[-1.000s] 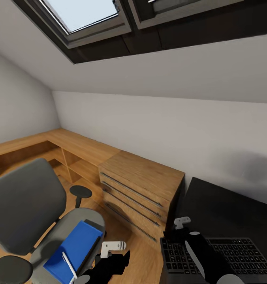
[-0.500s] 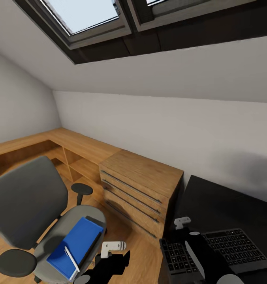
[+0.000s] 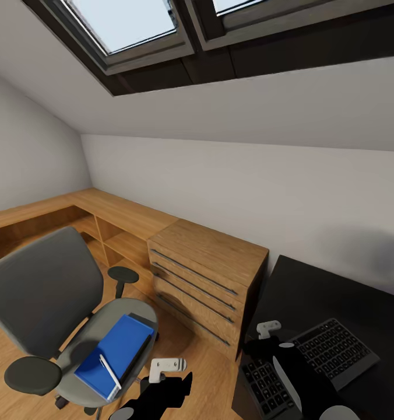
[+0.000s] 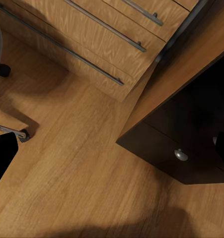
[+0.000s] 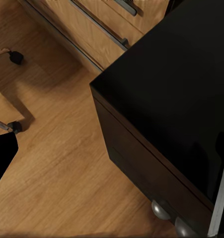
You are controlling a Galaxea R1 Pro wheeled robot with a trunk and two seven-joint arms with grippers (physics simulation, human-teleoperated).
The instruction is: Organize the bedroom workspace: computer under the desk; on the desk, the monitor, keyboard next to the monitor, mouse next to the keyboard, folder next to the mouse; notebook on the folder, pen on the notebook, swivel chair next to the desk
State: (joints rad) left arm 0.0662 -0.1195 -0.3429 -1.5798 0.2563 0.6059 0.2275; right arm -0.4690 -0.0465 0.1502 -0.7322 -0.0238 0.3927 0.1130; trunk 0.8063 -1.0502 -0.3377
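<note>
Bedroom w/ 1 swivel chair point(image 3: 45, 291) bearing 1 folder point(image 3: 116, 350), 1 pen point(image 3: 111, 372); 1 keyboard point(image 3: 331, 350); hands' opening unclear.

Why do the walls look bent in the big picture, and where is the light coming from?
Head view: wide-angle lens bends the wall lines and stretches the corners; daylight enters through the skylights, leaving a soft grey shadow on the wall above the desk. Left wrist view: a broad dark shadow lies across the wooden floor. Right wrist view: the black desktop shows only a faint sheen, no glare.
</note>
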